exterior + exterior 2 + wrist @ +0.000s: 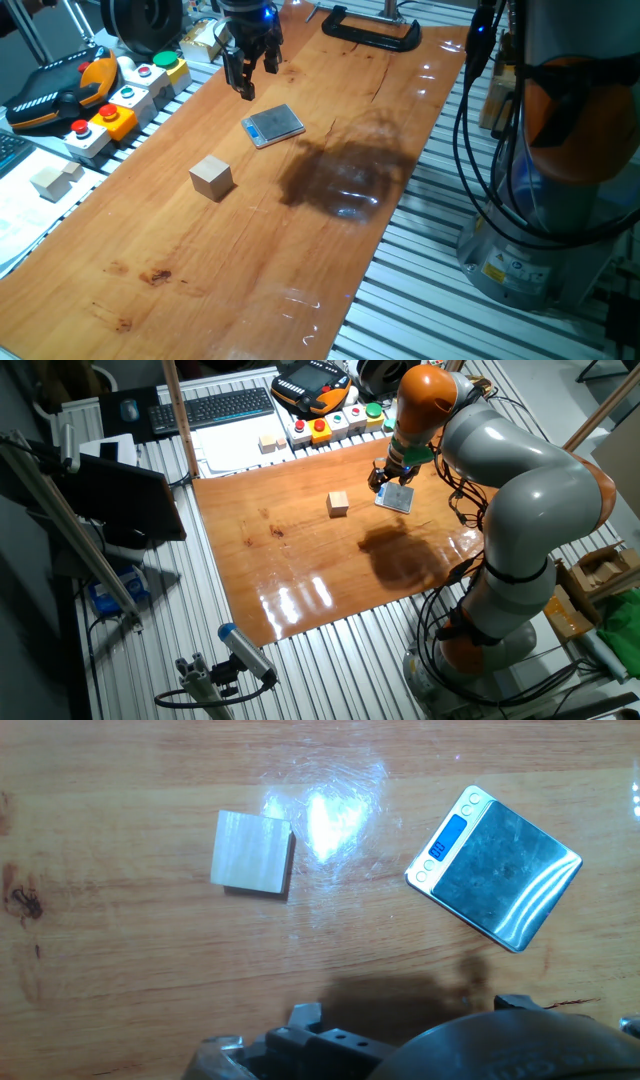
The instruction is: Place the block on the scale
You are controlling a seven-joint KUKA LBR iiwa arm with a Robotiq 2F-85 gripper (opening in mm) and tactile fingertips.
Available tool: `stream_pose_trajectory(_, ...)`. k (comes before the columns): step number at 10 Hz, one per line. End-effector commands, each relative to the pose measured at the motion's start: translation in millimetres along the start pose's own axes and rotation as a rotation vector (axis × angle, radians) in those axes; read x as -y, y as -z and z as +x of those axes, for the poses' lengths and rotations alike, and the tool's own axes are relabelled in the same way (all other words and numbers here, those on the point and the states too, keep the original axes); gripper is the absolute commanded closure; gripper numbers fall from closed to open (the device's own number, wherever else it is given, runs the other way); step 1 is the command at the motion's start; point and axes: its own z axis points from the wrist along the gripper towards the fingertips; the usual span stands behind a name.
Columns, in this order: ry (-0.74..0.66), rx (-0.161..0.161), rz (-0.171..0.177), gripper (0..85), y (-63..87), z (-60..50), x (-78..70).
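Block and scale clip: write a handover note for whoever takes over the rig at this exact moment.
Gripper: empty and raised above the table, near the scale's far edge; the fingers look parted.
Block: resting on the wooden table, apart from the scale and untouched by the gripper.
Scale: flat on the table, display lit, top plate bare.
Done: nothing placed so far.
Left: move over the block, grasp it, carry it to the scale, set it on the plate, release.

Matt wood block (251,852); scale (495,867) plate seemingly brushed metal; glossy tabletop (250,260).
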Motion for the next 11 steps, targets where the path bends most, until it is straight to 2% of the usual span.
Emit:
stream_pose_trajectory(1, -0.066, 0.017, 0.007, 84.3, 0.1, -0.1, 0.1)
stream_pose_trajectory(5, -0.066, 0.016, 0.012, 84.3, 2.9, 0.0, -1.1)
stream_pose_trajectory(11, -0.063, 0.014, -0.017, 84.3, -1.0, -2.7, -1.9)
